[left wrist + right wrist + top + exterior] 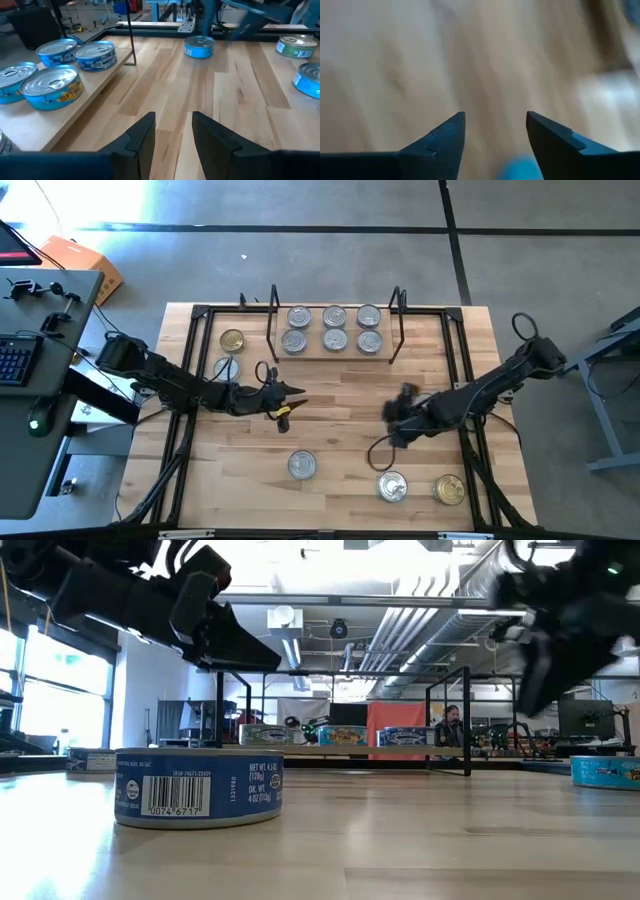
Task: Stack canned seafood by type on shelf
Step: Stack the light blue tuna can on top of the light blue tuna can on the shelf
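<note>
Nearest the front edge of the light butcher-block wooden tabletop (pixel 340 510) lie 3 loose short round tins: a silver-lidded tin with a blue barcode label (pixel 302 465), standing alone near the middle, and toward the right corner a second silver-lidded tin (pixel 392 486) just beside a gold-lidded tin (pixel 450 489).

Just behind those 2, the right gripper (pixel 400 406) hangs over bare wood on its dark arm. In its wrist view its 2 dark fingers (pixel 440 137) stand spread apart with nothing between them, blurred wood grain below and a blue smear at the bottom edge that cannot be identified.

At mid-table on the left side, the left gripper (pixel 290 390) points toward the centre, above the tabletop. Its wrist view shows the 2 dark fingers (pixel 142 135) parted by a narrow gap, gripping nothing, bare planks ahead of them.

Farther back on the left, beside the left arm, sit 2 more tins: a silver-lidded one (pixel 226 368) partly hidden by the arm, and behind it a gold-lidded one (pixel 232 340).

At the far edge stands the low light-wood shelf plank with black wire uprights (pixel 335 357). It carries 6 silver-lidded tins in 2 rows of 3: the nearer row (pixel 335 340) and the farther row (pixel 334 317), each tin close beside its neighbours, all flat, none stacked.
</note>
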`<action>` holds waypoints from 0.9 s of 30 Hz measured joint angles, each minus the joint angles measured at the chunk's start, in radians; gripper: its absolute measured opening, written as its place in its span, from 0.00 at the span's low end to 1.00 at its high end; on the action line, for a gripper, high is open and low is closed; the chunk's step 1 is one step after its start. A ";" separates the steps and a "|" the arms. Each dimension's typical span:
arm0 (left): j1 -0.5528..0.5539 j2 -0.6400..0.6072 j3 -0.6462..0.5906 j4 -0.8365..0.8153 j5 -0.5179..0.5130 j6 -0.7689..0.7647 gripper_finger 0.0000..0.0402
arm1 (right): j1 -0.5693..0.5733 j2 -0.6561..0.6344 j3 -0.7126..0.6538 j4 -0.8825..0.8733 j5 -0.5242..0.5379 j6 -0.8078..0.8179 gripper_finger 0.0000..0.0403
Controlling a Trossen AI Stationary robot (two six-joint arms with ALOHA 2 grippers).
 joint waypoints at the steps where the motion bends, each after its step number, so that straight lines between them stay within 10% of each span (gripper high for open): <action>1: 0.003 0.004 0.000 0.010 0.000 0.000 0.30 | 0.000 -0.012 0.000 -0.098 -0.001 0.077 0.48; 9: 0.003 0.027 0.000 0.049 0.002 0.001 0.30 | 0.005 -0.044 -0.001 -0.513 -0.104 0.529 0.30; 21: 0.009 0.030 0.000 0.048 0.002 0.003 0.30 | -0.104 -0.048 -0.215 -0.147 -0.145 0.435 0.09; 27: 0.010 0.030 0.000 0.049 0.002 0.020 0.30 | -0.155 -0.041 -0.187 0.348 -0.115 0.189 0.02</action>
